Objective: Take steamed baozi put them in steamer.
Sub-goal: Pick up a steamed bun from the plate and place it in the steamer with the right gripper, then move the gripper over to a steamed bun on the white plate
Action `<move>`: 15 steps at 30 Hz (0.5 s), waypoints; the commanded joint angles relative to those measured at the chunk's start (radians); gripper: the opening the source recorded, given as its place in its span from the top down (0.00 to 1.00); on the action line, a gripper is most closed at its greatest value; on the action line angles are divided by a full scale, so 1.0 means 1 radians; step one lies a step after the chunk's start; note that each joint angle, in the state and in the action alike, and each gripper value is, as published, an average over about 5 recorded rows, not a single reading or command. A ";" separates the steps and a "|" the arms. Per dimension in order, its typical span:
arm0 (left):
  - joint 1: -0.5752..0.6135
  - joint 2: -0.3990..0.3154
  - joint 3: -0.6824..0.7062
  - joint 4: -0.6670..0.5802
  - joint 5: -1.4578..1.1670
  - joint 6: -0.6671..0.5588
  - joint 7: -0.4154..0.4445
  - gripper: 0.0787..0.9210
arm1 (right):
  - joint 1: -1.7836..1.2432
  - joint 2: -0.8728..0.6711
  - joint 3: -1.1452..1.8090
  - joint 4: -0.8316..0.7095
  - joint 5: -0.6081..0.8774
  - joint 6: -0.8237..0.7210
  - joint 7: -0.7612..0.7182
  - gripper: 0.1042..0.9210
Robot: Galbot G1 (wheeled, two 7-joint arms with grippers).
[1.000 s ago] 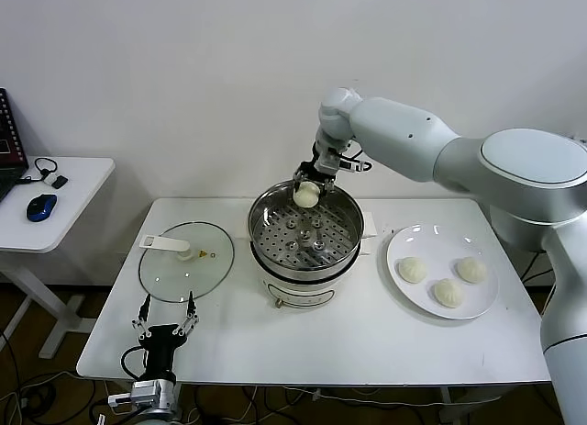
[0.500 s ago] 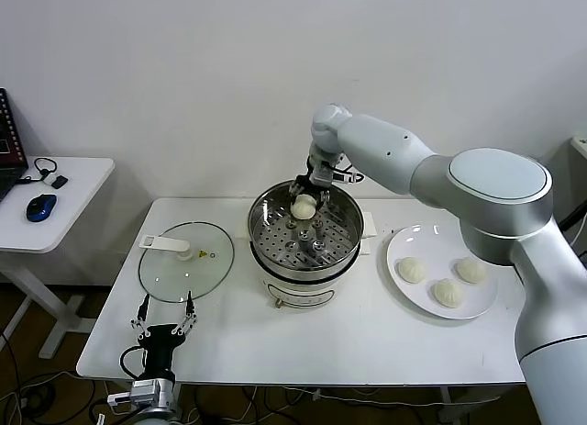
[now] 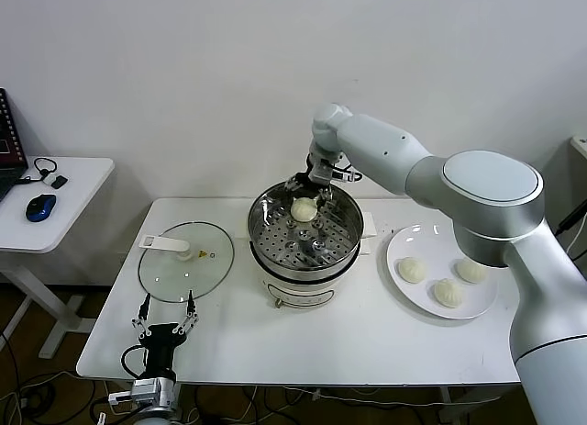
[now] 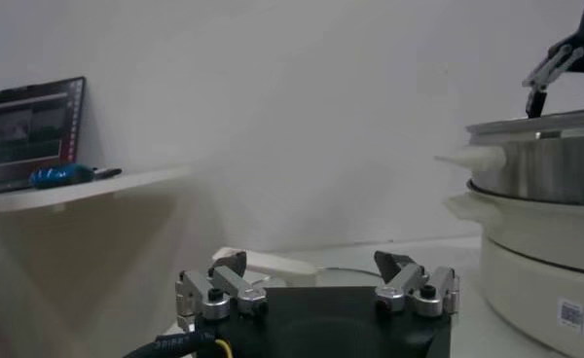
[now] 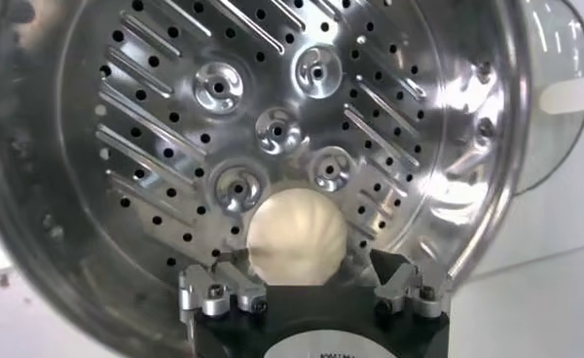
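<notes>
The steamer (image 3: pixel 271 230) stands mid-table on its white pot base. One baozi (image 3: pixel 304 207) lies on its perforated floor near the back wall. My right gripper (image 3: pixel 312 187) hovers just above it at the back rim, open, its fingers standing apart from the bun on either side. In the right wrist view the baozi (image 5: pixel 297 238) rests on the steamer floor (image 5: pixel 156 117) between my right gripper's (image 5: pixel 310 261) fingers. Three more baozi (image 3: pixel 413 270) (image 3: pixel 449 292) (image 3: pixel 471 270) lie on the white plate (image 3: pixel 404 238). My left gripper (image 3: pixel 166 307) is parked open at the table's front left.
A round glass lid (image 3: pixel 183 260) with a white handle lies left of the steamer. A side table (image 3: pixel 73 182) with a blue mouse (image 3: pixel 41 206) stands to the far left. The left wrist view shows the steamer's side (image 4: pixel 545 175) and the left gripper (image 4: pixel 316 263).
My right gripper lowered the baozi from above the steamer's back rim onto the floor inside it, and its fingers have parted from the bun. The left arm has not moved.
</notes>
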 commanded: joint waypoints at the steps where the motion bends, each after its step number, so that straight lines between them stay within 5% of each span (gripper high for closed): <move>1: 0.011 0.002 0.004 -0.017 0.002 0.002 0.001 0.12 | 0.221 -0.068 -0.190 0.183 0.398 0.003 -0.204 0.12; 15: 0.029 0.003 0.018 -0.038 -0.002 -0.004 -0.005 0.12 | 0.503 -0.387 -0.572 0.613 0.787 -0.652 -0.043 0.12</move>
